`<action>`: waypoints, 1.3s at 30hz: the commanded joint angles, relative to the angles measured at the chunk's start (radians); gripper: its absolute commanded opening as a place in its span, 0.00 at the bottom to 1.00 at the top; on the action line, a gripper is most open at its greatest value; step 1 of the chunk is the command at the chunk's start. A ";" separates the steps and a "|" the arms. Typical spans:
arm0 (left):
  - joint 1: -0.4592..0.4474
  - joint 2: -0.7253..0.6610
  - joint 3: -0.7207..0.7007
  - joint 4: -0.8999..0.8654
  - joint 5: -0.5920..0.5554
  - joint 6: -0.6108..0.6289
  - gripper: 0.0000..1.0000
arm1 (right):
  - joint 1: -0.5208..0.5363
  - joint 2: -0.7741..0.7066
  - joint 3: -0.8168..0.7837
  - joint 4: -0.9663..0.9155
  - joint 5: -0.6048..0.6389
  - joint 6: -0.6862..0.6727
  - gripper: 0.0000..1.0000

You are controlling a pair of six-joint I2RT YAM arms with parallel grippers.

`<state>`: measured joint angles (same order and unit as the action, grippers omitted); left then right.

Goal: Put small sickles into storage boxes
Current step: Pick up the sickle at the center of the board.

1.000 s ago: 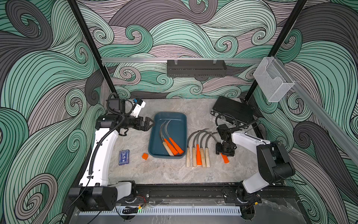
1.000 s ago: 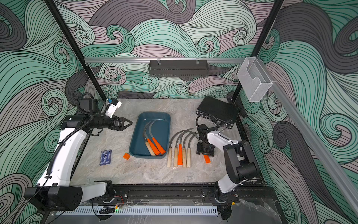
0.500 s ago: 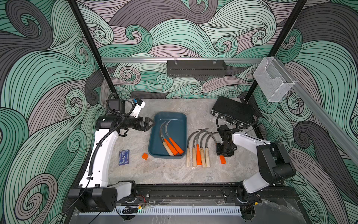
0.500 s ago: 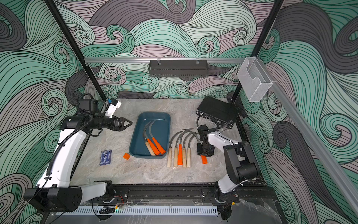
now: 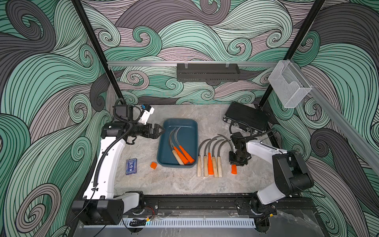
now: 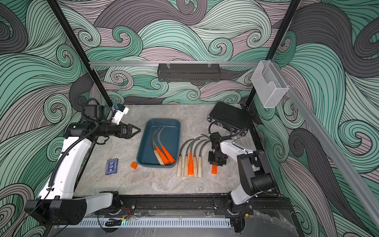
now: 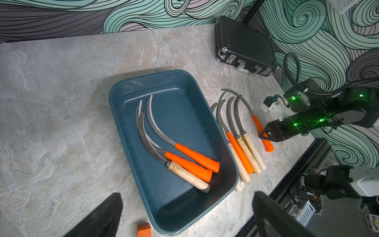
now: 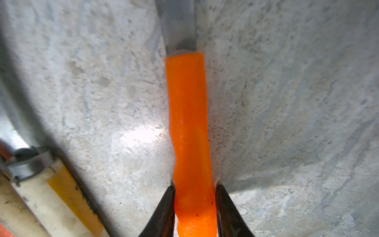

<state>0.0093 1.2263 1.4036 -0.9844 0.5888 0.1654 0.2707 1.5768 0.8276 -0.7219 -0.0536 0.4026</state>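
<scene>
Orange-handled sickle (image 8: pixel 187 123) pinched at handle inside right claw (image 8: pixel 194 187).

My right gripper (image 8: pixel 194 186) points down, fingers (image 8: pixel 164 213) pinching an orange sickle handle (image 8: pixel 187 123); my left gripper (image 5: pixel 160 131) slants downward, jaws spread wide.

Your marble-patterned table (image 5: pixel 180 184) carries a teal tray (image 5: pixel 188 131) near its middle, its long sides running from the far edge toward the near one. Just beside the tray, toward the right edge, five sickles (image 5: pixel 209 160) lie in a tight row. Their handles point to the near edge: four of pale wood, one orange. Closer to the right edge you have one orange-handled sickle (image 5: pixel 234 169) on its own. A black case (image 5: pixel 246 118) sits in the far right corner. Toward the left edge, a small orange cube (image 5: pixel 153 165) lies near the tray's near corner, with a small blue box (image 5: pixel 131 166) beyond it.
</scene>
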 commanded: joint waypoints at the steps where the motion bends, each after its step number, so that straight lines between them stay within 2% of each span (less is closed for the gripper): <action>1: -0.008 -0.019 -0.002 0.006 0.004 -0.007 0.99 | 0.002 0.041 -0.007 0.024 -0.049 0.004 0.37; 7: -0.009 -0.022 -0.005 0.009 0.005 -0.015 0.99 | 0.002 0.058 0.010 0.011 -0.044 -0.001 0.34; 21: -0.013 -0.042 -0.015 0.013 0.002 -0.016 0.99 | 0.002 0.061 0.018 0.006 -0.071 -0.024 0.14; 27: -0.014 -0.049 -0.009 0.012 -0.009 -0.011 0.99 | 0.003 0.005 0.012 0.005 -0.116 -0.027 0.07; 39: -0.014 -0.048 -0.002 0.018 -0.020 -0.011 0.99 | -0.011 -0.102 0.028 -0.013 -0.176 -0.007 0.05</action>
<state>0.0029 1.1995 1.3895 -0.9714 0.5758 0.1535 0.2684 1.5024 0.8482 -0.7254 -0.2005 0.3935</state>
